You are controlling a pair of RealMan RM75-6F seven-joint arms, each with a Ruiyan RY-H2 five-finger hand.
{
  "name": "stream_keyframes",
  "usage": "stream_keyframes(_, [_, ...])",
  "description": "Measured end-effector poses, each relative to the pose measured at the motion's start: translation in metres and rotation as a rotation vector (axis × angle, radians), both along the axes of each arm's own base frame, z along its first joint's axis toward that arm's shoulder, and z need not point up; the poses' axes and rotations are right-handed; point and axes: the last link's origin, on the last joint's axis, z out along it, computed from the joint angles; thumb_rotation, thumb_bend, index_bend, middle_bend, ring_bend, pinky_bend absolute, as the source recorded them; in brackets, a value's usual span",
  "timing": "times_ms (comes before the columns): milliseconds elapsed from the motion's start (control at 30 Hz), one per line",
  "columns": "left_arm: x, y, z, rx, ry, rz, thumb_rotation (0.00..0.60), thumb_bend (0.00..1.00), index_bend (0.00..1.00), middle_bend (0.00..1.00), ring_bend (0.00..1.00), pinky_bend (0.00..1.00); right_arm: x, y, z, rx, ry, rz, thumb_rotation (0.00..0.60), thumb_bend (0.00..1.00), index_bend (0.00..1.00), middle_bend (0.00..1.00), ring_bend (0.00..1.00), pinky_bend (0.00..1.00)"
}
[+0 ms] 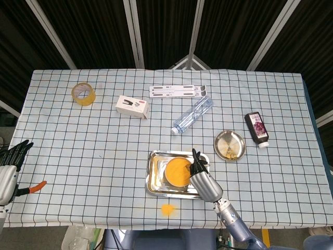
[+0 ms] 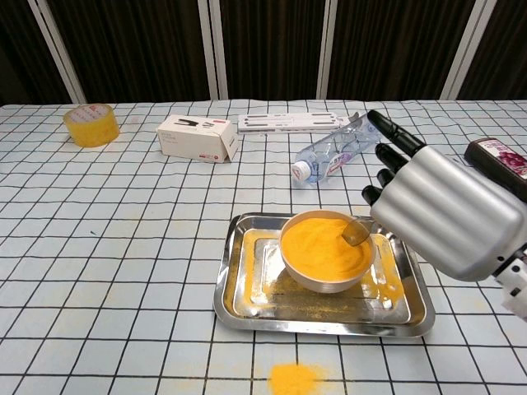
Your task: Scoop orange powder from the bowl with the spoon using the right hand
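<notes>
The right robot hand (image 2: pixel 440 212) holds the spoon (image 2: pixel 356 231), whose tip dips into the orange powder (image 2: pixel 323 243) at the 3 o'clock side of the bowl (image 2: pixel 326 278); only the spoon's head shows, the handle hidden behind the silver back of the hand, and the dark fingers (image 2: pixel 394 140) point up and away toward 12 o'clock. The bowl is nearly full and stands in a steel tray (image 2: pixel 239 309) near the front middle of the desk (image 1: pixel 104 156). Loose powder dusts the tray floor, thickest at 3 o'clock of the bowl, and a small spilled heap (image 2: pixel 295 378) lies on the checked cloth at 6 o'clock of the tray, close to the desk's front edge. In the head view the right robot hand (image 1: pixel 202 176) covers the tray's right end. The left robot hand (image 1: pixel 9 166) sits at the far 9 o'clock edge of the desk with its fingers spread and holding nothing, its thumb tipped with orange. At 12 o'clock of the tray a clear bottle (image 2: pixel 338 151) lies on its side; farther back lies a flat white strip (image 2: pixel 292 123), with a white box (image 2: pixel 198 137) and a roll of yellow tape (image 2: pixel 91 124) toward 10 o'clock. A small steel dish (image 1: pixel 229 145) sits at 2 o'clock of the tray, with a dark bottle (image 1: pixel 257 129) lying just beyond it.
</notes>
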Motion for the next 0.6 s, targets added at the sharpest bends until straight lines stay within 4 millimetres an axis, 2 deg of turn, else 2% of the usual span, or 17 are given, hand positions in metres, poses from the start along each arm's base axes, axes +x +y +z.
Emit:
stream_keyframes(300, [0.0, 0.001, 0.0, -0.004, -0.001, 0.0, 0.6, 0.0, 0.0, 0.0, 0.0, 0.0, -0.003, -0.003, 0.001, -0.008, 0.029, -0.008, 0.6, 0.59, 0.61, 0.58, 0.27, 0.0])
stream_keyframes(600, [0.0, 0.0, 0.0, -0.007, -0.003, 0.0, 0.6, 0.0, 0.0, 0.0, 0.0, 0.0, 0.001, 0.006, -0.009, 0.054, 0.003, -0.01, 0.6, 0.59, 0.61, 0.58, 0.27, 0.0])
